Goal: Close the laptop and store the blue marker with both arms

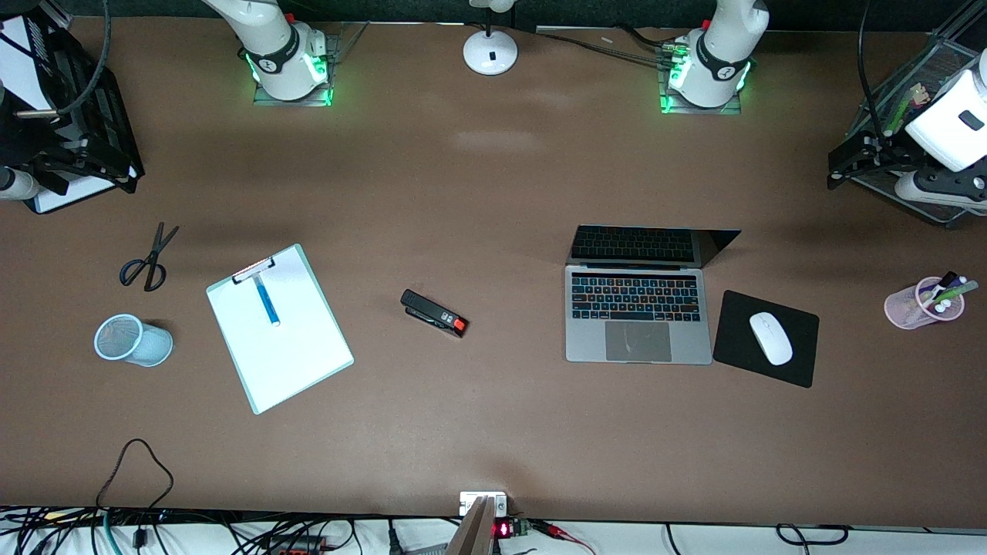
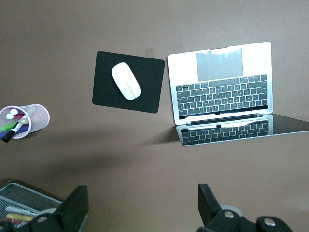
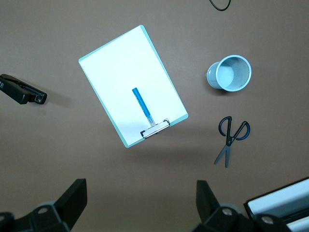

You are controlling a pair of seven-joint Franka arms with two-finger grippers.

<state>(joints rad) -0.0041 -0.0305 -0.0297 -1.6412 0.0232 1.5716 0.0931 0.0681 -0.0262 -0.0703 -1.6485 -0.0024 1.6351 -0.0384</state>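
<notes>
The laptop stands open on the table toward the left arm's end, its screen upright and tilted back. The blue marker lies on the white paper of a clipboard toward the right arm's end. My left gripper hangs open and holds nothing, high over the table edge by a wire tray, well away from the laptop. My right gripper hangs open and holds nothing, high over the other table end by a black paper tray.
A white mouse lies on a black mouse pad beside the laptop. A pink cup holds mixed markers. A black stapler, scissors and an upright pale-blue mesh cup lie about. A lamp base stands between the arm bases.
</notes>
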